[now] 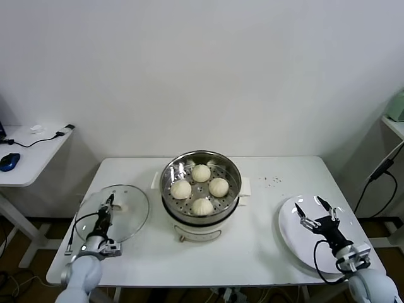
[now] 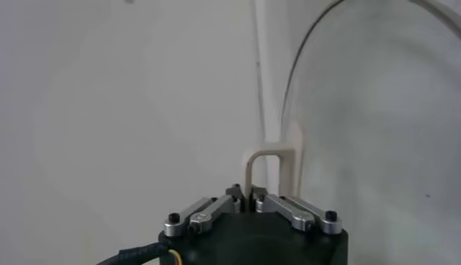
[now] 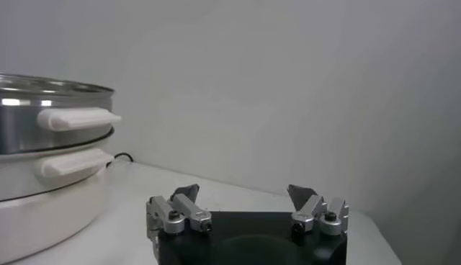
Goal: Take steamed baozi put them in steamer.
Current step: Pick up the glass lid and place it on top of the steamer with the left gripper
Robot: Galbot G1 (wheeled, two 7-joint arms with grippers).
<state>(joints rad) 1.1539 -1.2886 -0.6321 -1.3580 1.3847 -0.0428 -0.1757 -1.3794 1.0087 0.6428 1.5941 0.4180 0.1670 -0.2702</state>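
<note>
The steamer (image 1: 235, 173), a shiny steel pot on a white base, stands mid-table. The four cream-white baozi (image 1: 201, 173) (image 1: 181, 189) (image 1: 218, 186) (image 1: 202, 206) lie inside it on the perforated tray. My left gripper (image 1: 108, 203) is at the table's left, shut on the white handle (image 2: 270, 162) of the round glass lid (image 1: 129, 218), which lies flat on the table. My right gripper (image 1: 309, 203) is open and empty above the large white plate (image 1: 290, 230) at the right. The right wrist view shows its spread fingers (image 3: 186, 194) and the steamer's side (image 3: 43, 122) with its white handles.
A side table with a blue mouse (image 1: 9, 161) and a cable stands off to the left. A white shelf (image 1: 394, 123) with a hanging black cable is at the far right. The white wall is close behind the table.
</note>
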